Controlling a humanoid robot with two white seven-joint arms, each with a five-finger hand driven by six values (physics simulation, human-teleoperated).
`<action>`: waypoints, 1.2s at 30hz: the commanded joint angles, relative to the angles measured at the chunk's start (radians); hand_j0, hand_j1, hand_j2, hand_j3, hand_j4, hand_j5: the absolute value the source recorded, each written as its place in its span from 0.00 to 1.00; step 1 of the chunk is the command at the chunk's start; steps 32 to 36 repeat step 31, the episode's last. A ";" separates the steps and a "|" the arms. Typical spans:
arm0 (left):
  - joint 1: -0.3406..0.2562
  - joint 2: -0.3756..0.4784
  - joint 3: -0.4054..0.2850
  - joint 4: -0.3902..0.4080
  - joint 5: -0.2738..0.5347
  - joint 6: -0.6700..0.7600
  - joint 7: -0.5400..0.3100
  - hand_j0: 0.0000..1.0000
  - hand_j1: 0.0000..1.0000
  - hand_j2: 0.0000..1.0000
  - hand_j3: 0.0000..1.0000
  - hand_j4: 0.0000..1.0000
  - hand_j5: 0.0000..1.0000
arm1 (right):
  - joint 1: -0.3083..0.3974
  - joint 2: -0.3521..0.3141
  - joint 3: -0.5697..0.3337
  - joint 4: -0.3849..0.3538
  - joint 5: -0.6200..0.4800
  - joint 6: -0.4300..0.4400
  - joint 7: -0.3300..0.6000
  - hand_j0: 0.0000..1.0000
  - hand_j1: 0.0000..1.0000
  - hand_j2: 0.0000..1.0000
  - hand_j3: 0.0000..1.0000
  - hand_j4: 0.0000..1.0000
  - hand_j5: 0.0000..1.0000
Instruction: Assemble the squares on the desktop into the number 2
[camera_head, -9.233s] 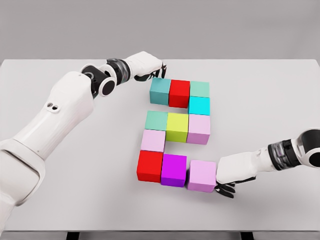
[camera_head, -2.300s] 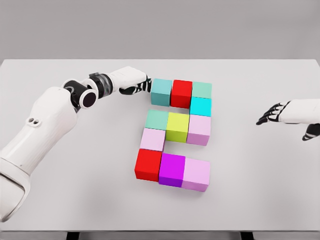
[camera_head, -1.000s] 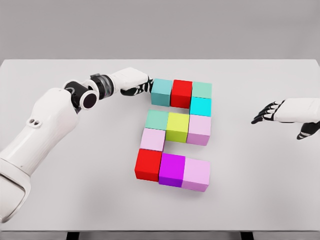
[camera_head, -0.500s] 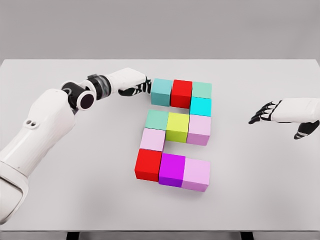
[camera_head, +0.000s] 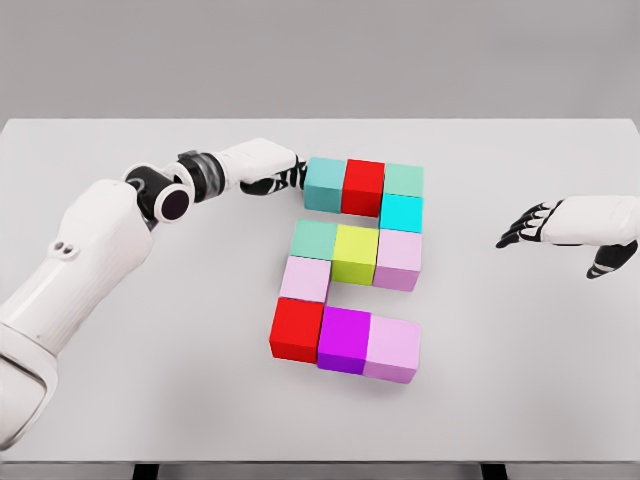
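Observation:
Coloured cubes stand on the white table in the shape of a 2. The top row is a teal cube, a red cube and a pale green cube, with a cyan cube below its right end. The middle row is green, yellow-green and pink. A pink cube links down to the bottom row of red, magenta and pink. My left hand rests against the teal cube's left face, holding nothing. My right hand hovers open at the right, away from the cubes.
Over the last second the right hand drifted slightly left toward the cubes. The left hand stayed pressed at the teal cube. Earlier, the right hand left the bottom pink cube.

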 joint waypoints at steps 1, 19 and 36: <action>0.000 0.001 -0.002 0.002 -0.001 -0.003 -0.002 0.49 0.49 0.49 0.49 0.49 0.49 | 0.000 -0.001 0.000 0.000 -0.005 0.002 0.000 1.00 1.00 1.00 1.00 1.00 1.00; 0.097 0.663 0.002 -0.452 0.422 -0.037 0.002 1.00 1.00 1.00 1.00 1.00 1.00 | -0.002 0.011 -0.001 0.003 -0.007 0.002 0.000 1.00 1.00 1.00 1.00 1.00 1.00; 0.169 0.677 -0.008 -0.428 0.417 -0.181 -0.001 1.00 1.00 1.00 1.00 1.00 1.00 | -0.009 0.020 -0.012 -0.002 -0.007 0.002 0.000 1.00 1.00 1.00 1.00 1.00 1.00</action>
